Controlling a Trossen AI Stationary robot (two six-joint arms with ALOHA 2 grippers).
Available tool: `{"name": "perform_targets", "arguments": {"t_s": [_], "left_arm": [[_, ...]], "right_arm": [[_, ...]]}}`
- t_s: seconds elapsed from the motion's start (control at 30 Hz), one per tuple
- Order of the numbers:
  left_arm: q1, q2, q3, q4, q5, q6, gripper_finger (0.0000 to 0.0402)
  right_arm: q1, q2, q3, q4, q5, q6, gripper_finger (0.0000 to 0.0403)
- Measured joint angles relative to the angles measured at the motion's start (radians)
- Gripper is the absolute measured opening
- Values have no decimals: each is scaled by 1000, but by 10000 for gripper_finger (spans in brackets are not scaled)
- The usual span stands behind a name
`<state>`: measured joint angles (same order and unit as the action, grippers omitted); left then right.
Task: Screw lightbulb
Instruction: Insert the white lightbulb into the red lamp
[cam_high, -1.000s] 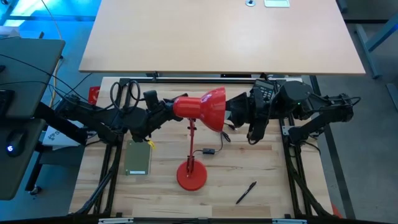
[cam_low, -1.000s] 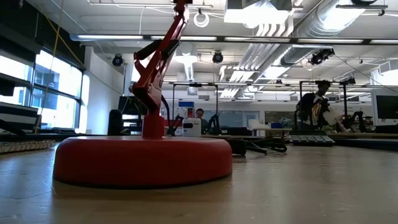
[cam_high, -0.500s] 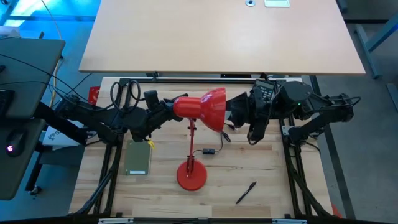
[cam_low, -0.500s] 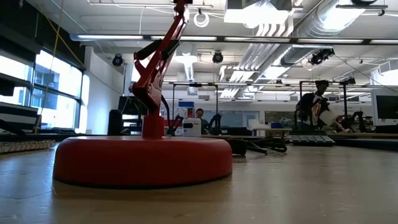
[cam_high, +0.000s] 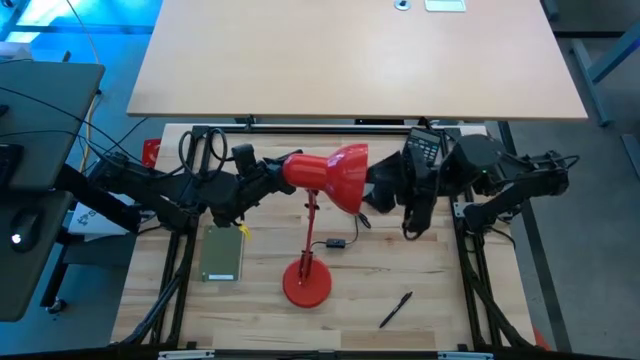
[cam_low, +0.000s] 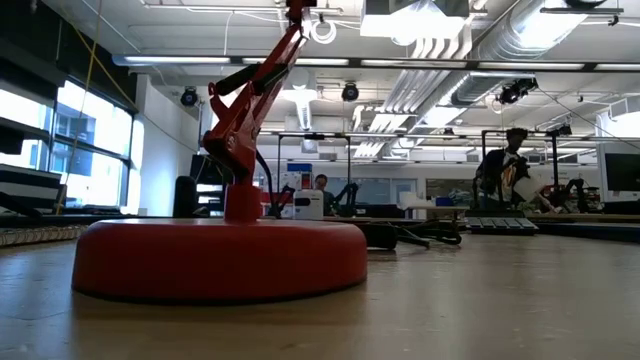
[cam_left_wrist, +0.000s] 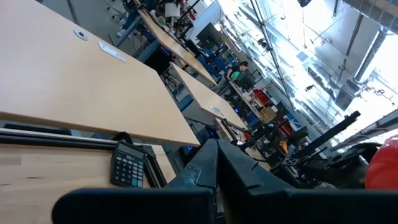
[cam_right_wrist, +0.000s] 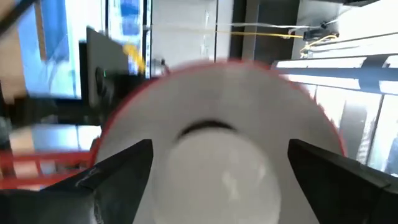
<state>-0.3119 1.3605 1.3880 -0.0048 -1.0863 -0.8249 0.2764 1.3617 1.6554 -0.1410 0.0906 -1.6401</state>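
A: Pincers first, going from the left of the lamp (cam_high: 322, 190). Left pincer (cam_high: 268, 178) sits at the back of the shade (cam_high: 340, 176), by its neck. It looks closed there and seems to steady the lamp, but I cannot tell for sure what it grips.

B: And on the other side of the lamp?

A: Right pincer (cam_high: 372, 193) is at the shade's open mouth. Its wrist view shows the fingers (cam_right_wrist: 118, 180) spread wide with the bulb (cam_right_wrist: 217, 171) between them, the bulb's round end toward the camera and its base toward the socket inside the shade.

B: So how far along?

A: I judge the bulb is at or in the socket, with the screwing under way or about to start. Whether the fingers press on the glass, and whether the thread has caught, I cannot tell. Left to do: turn it home and let go.

B: Room to move?

A: Tight at the mouth, since the shade's rim rings the bulb closely. Below the shade, the lamp base (cam_high: 307, 282) stands on the bench (cam_high: 440, 300), with a cord plug (cam_high: 335, 243) near the stem. A pen (cam_high: 396, 309) lies right of the base, a grey box (cam_high: 222, 254) left of it, the pen well apart from the arms, the box's back edge reaching the left arm in the high view.
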Motion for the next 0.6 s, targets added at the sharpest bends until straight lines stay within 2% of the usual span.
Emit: {"name": "perform_targets", "arguments": {"t_s": [0.6], "left_arm": [[0, 0, 0, 3, 3, 35, 0]], "right_arm": [[19, -26, 0, 24, 4, 376, 371]]}}
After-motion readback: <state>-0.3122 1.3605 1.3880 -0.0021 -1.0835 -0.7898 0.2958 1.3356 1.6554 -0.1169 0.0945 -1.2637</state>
